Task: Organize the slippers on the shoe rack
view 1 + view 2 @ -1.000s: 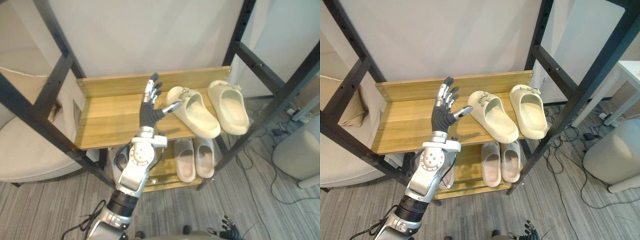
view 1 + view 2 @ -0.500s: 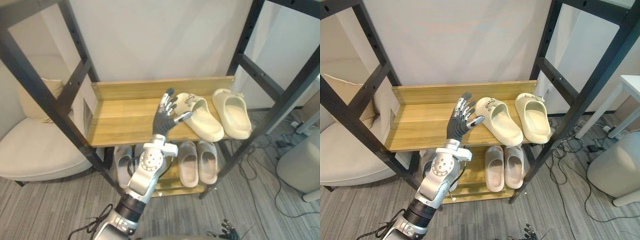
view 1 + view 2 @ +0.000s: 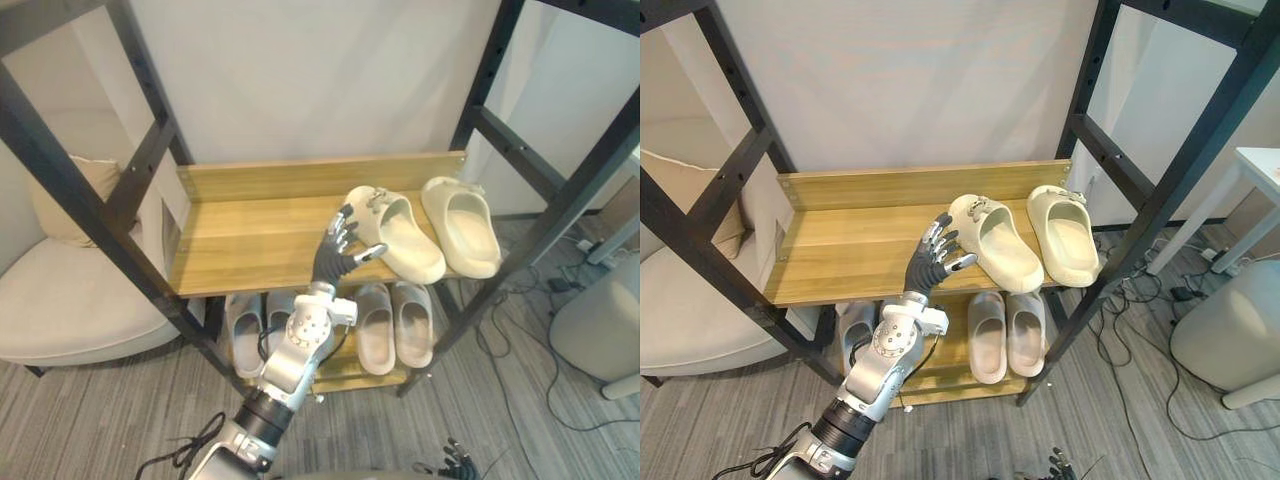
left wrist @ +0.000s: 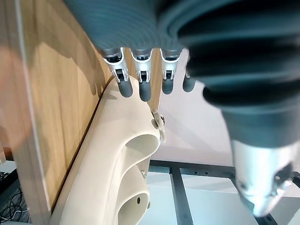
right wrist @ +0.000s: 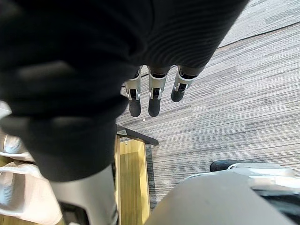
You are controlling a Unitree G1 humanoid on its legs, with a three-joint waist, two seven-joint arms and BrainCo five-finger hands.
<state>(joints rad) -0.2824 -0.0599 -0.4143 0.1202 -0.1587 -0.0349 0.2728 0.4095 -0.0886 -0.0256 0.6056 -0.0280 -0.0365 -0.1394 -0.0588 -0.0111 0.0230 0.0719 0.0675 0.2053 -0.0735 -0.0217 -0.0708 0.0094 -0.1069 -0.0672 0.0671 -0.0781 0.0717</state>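
Two cream slippers lie on the wooden upper shelf (image 3: 250,235) of the rack. The left one (image 3: 395,232) lies at an angle, and the right one (image 3: 462,225) lies nearly straight near the shelf's right end. My left hand (image 3: 335,255) is open at the shelf's front edge, just left of the angled slipper (image 4: 122,159), with its fingers (image 4: 140,79) straight. Its thumb points at that slipper's side; I cannot tell whether it touches. My right hand (image 5: 150,93) hangs open low over the floor.
On the lower shelf stand a grey pair (image 3: 390,322) at the right and another pair (image 3: 245,330) at the left. Black metal posts (image 3: 540,215) frame the rack. A pale cushioned seat (image 3: 60,300) is at the left and a white bin (image 3: 600,320) at the right.
The camera has shifted. My left hand has dropped back from over the shelf to its front edge, still open beside the angled slipper. The slippers lie as before.
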